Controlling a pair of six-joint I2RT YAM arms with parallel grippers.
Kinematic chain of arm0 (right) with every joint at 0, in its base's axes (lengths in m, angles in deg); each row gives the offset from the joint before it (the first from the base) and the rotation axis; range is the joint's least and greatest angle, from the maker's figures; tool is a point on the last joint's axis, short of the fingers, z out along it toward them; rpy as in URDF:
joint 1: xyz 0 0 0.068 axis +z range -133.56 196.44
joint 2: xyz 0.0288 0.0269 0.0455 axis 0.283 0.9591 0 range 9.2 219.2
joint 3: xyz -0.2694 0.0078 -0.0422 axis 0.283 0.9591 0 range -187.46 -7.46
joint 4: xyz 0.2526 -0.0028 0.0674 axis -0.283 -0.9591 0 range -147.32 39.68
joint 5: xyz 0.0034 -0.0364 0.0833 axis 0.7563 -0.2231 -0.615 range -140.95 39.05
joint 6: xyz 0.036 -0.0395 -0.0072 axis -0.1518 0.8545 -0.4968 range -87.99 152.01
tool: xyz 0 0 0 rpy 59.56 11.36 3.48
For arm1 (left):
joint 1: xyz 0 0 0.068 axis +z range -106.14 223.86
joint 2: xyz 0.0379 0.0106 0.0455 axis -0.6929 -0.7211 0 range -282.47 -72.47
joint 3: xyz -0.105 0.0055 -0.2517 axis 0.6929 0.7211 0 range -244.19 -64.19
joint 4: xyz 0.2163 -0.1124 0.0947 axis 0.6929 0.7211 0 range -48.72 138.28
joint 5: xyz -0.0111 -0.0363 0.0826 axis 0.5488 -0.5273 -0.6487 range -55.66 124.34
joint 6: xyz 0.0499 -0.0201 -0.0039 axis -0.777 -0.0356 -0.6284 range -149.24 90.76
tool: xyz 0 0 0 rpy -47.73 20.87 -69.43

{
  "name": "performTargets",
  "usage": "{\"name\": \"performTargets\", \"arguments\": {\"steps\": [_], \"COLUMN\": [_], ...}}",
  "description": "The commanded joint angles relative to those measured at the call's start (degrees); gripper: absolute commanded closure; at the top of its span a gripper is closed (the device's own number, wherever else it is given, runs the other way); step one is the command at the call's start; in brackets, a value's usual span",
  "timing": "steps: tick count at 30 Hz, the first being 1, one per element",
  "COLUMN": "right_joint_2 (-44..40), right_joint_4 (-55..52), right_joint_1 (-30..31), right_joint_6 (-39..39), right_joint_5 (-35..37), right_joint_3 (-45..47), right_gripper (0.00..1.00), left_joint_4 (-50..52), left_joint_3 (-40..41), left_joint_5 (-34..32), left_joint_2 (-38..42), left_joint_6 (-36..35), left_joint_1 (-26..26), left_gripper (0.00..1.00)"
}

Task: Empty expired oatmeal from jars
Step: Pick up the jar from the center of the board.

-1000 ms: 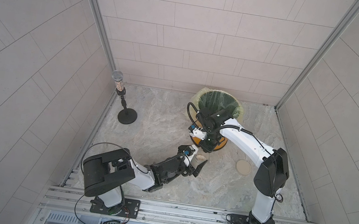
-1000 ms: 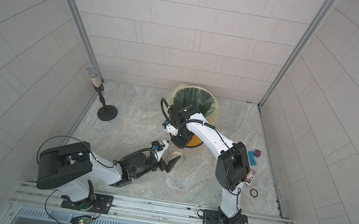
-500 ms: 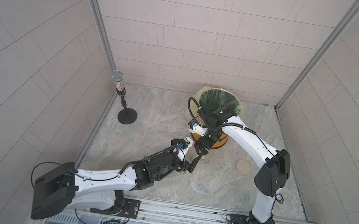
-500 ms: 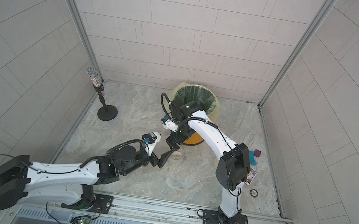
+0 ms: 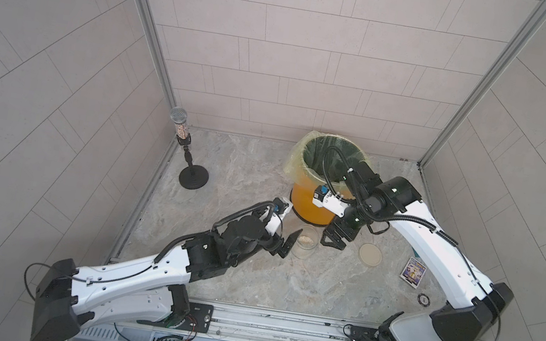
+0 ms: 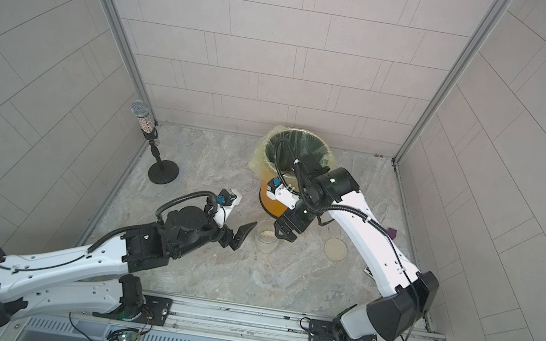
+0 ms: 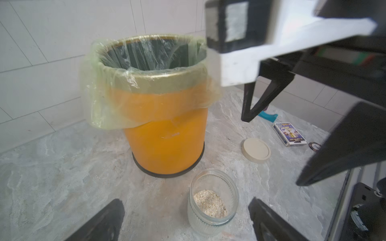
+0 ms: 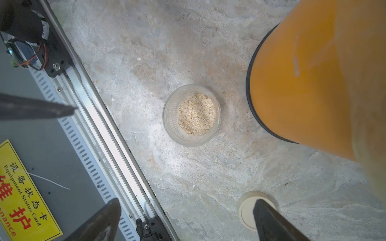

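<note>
Plainly, the jar [image 5: 304, 246] stands upright on the stone-patterned table [image 5: 256, 172] at the 6 o'clock side of the orange bin [image 5: 308, 208]. Its long axis is vertical and its wide mouth points up, uncovered. It is a small cylinder of clear glass with fine ribs on its lower wall. A shallow layer of the oatmeal [image 8: 196, 116], pale beige and grainy, lies on its bottom. Its flat, round, matte cream lid [image 5: 370, 254] lies on the table at the jar's 3 o'clock, apart from it. A thin, crinkled, yellowish plastic liner [image 7: 108, 104] is folded over the bin's rim. The left gripper [image 5: 290, 243] is at the jar's 9 o'clock, its black wedge-shaped fingers spread wide and holding nothing. The right gripper [image 5: 333, 243] hangs at the jar's 2 o'clock, equally wide and empty.
</note>
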Motion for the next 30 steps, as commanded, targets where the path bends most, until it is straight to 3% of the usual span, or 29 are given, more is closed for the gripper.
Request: {"name": "performTargets", "arguments": {"steps": [1,9,18,30], "right_joint_2": [-7.4,-28.3,-27.2,-25.2], "right_joint_4": [4.9,23.4,26.6,25.4], "right_joint_1": [-0.4,-0.4,-1.6,-2.8], "right_joint_6": [1.7,-0.1,-0.1,2.6], "right_joint_5": [0.4,4.7,1.9,1.4], "right_joint_3": [8.5,30.9,36.4,34.7], "right_gripper": [0.0,0.01,0.01,0.0], "left_joint_4": [9.6,19.4,21.4,23.8], "left_joint_3": [-5.0,-15.9,-21.5,-23.0], "left_joint_5": [3.9,8.6,12.5,16.3], "left_joint_2": [-4.8,-18.0,-27.2,-31.9], "left_joint_6": [1.5,5.1,10.1,11.5], "left_joint_1": [1.6,5.6,8.2,8.9], "left_gripper": [0.02,0.09,0.4,0.49]}}
